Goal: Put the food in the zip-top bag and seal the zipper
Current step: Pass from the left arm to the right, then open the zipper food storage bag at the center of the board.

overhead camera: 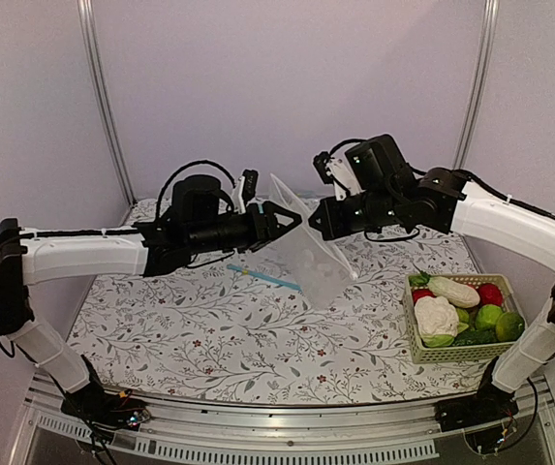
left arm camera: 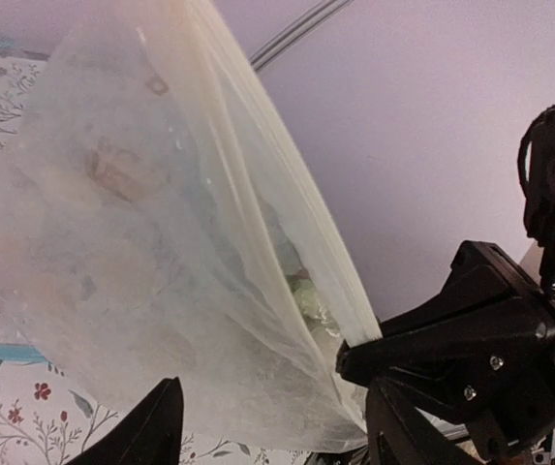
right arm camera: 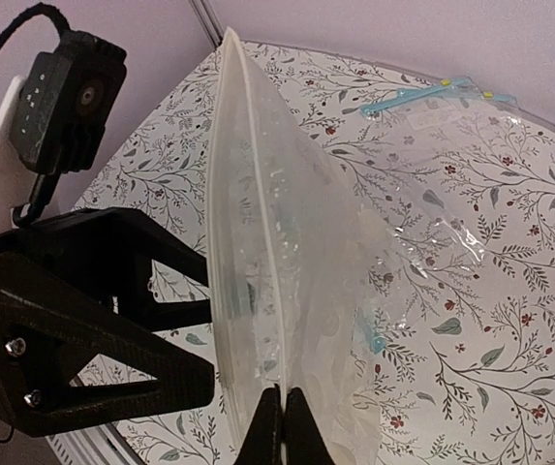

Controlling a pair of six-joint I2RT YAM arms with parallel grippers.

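Left end effector (overhead camera: 289,217) hovering, fingers spreading either side of bag's edge; contact with plastic unclear. Zip-top bag (overhead camera: 312,250) hanging tilted in air between both arms, above worktop (overhead camera: 209,329); clear, creased, white dots showing only faintly. Zipper hard to make out in crumpled plastic. Right end effector (right arm camera: 282,405) pinching bag's edge, fingers pressing together. Far right, basket (overhead camera: 451,355) holding food: cauliflower (overhead camera: 437,315), radish (overhead camera: 454,290), green fruit (overhead camera: 490,315); remaining pieces overlapping, hard to tell apart.
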